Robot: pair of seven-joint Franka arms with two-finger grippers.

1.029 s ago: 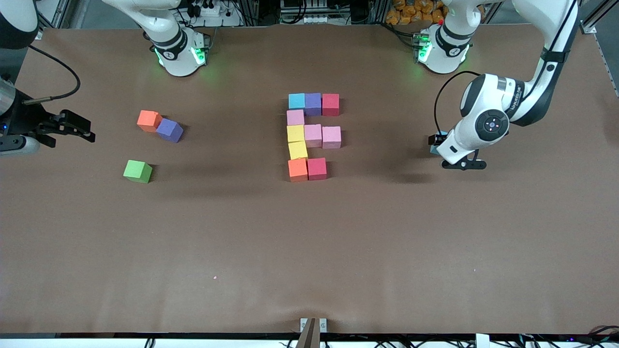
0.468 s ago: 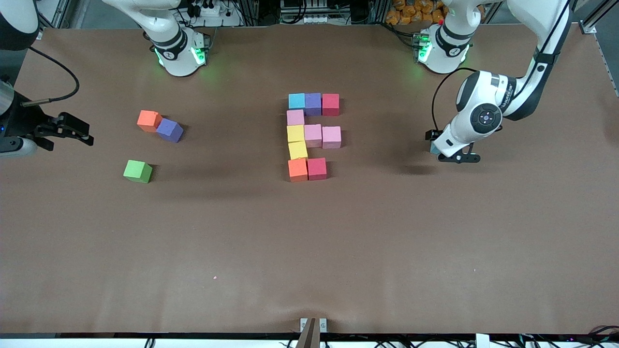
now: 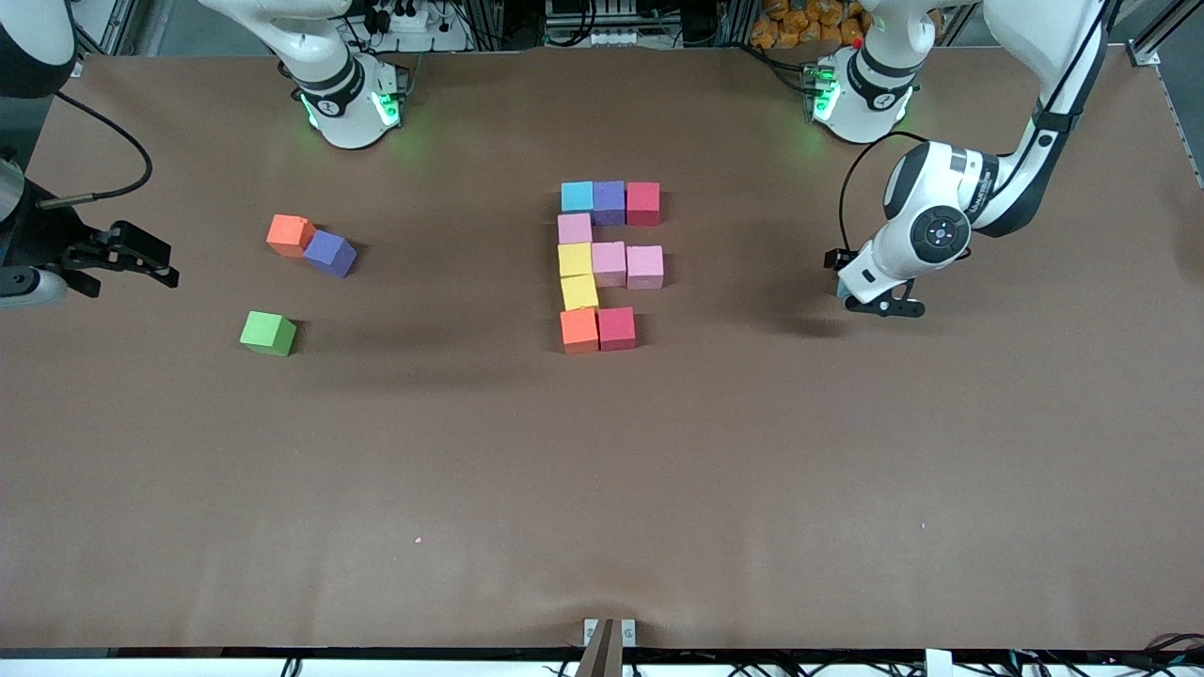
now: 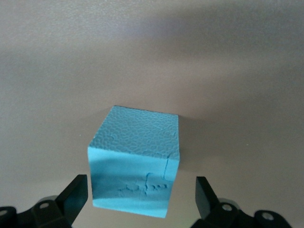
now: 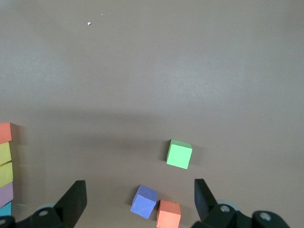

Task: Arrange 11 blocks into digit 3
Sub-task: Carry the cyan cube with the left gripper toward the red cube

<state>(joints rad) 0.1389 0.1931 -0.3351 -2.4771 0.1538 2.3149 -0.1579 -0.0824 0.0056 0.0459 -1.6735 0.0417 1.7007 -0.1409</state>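
Just pebbly-textured lt-blue foam cube (image 4: 134, 161) — unclamped

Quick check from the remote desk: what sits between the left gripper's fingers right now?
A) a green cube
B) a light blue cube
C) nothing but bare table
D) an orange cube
B: the left wrist view shows the light blue cube sitting on the table between the open fingers of the left gripper, with a gap on each side.

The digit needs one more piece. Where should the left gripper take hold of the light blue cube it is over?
By two opposite flat side faces of the light blue cube, coming straight down. The left gripper is open, its fingers flanking the cube, which sits alone on the table.
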